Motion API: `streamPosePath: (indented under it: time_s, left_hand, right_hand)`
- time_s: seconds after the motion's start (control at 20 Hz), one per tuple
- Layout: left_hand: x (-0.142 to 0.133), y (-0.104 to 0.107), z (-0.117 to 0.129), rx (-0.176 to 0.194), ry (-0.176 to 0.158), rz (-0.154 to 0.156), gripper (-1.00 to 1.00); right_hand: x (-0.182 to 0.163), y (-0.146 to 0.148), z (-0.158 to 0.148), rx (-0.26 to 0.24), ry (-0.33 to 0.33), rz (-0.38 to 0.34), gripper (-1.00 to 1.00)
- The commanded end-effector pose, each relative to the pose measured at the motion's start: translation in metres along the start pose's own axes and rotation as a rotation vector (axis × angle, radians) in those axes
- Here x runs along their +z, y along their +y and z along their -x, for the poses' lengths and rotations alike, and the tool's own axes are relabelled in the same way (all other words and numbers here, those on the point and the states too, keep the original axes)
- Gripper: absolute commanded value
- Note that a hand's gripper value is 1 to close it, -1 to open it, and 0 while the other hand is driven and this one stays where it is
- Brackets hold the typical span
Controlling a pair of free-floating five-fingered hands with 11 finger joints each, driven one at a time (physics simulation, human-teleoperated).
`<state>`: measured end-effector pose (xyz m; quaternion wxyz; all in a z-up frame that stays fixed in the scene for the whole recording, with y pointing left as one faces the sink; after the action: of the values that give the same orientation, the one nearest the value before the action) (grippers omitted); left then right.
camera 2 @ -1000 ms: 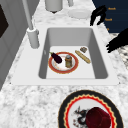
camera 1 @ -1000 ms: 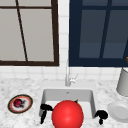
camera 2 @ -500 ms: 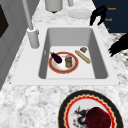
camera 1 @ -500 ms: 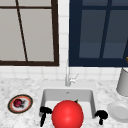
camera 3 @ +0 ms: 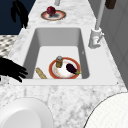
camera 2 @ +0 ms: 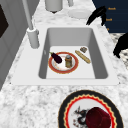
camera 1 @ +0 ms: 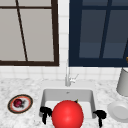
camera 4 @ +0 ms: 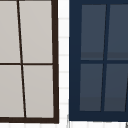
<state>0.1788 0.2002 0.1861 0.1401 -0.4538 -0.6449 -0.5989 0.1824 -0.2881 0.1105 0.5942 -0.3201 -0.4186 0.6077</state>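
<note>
Nearest the front camera, a big red ball (camera 1: 67, 114) shows close up, hiding much of the basin in the front view. The left hand (camera 1: 45, 112) hangs in the air just left of the ball, over the sink's near left corner, fingers drooping down loosely and holding nothing. The right hand (camera 1: 100, 115) hangs just right of the ball at the near right corner, its fingers likewise slack and pointing down, empty. Whether either hand touches the ball cannot be told.

In the basin, seen from the left side, a red-rimmed plate (camera 2: 63, 62) lies on the sink floor. On it rest a dark eggplant (camera 2: 56, 57) and a small jar (camera 2: 68, 61), side by side. Just off the plate, toward the right end of the basin, lies a long bread stick (camera 2: 82, 56), and beyond it a small brown lump (camera 2: 83, 49) that is too small to name.

On the marble tabletop (camera 1: 15, 86) left of the sink stands a patterned plate (camera 1: 20, 103) with a dark red fruit (camera 1: 18, 102) on it. Right of the sink lies a plain white plate (camera 1: 119, 111), and farther back a grey canister (camera 1: 123, 82).

At the far rim of the sink rises the faucet (camera 1: 67, 76). Behind it runs a tiled wall with a brown-framed glass-door cabinet at left and a dark blue one (camera 1: 98, 32) at right.
</note>
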Motion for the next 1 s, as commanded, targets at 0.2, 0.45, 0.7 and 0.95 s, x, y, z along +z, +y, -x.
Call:
streamPosePath:
  time_s: [0.2, 0.45, 0.7, 0.95]
  left_hand:
    - [0.0, 0.0, 0.0, -0.005, 0.003, -0.003, 0.0]
    - [0.0, 0.0, 0.0, -0.009, 0.005, -0.006, 0.0]
    - [0.0, 0.0, 0.001, -0.011, 0.006, -0.007, 0.0]
    - [0.0, 0.0, 0.001, -0.013, 0.007, -0.008, 0.0]
  right_hand:
    - [-0.004, 0.002, -0.006, 0.002, -0.004, -0.016, -1.0]
    - [-0.011, 0.001, 0.002, 0.023, -0.087, -0.017, -1.0]
    - [-0.004, 0.003, -0.001, 0.017, -0.14, -0.067, -1.0]
    - [-0.009, 0.006, 0.0, 0.058, -0.237, -0.047, -1.0]
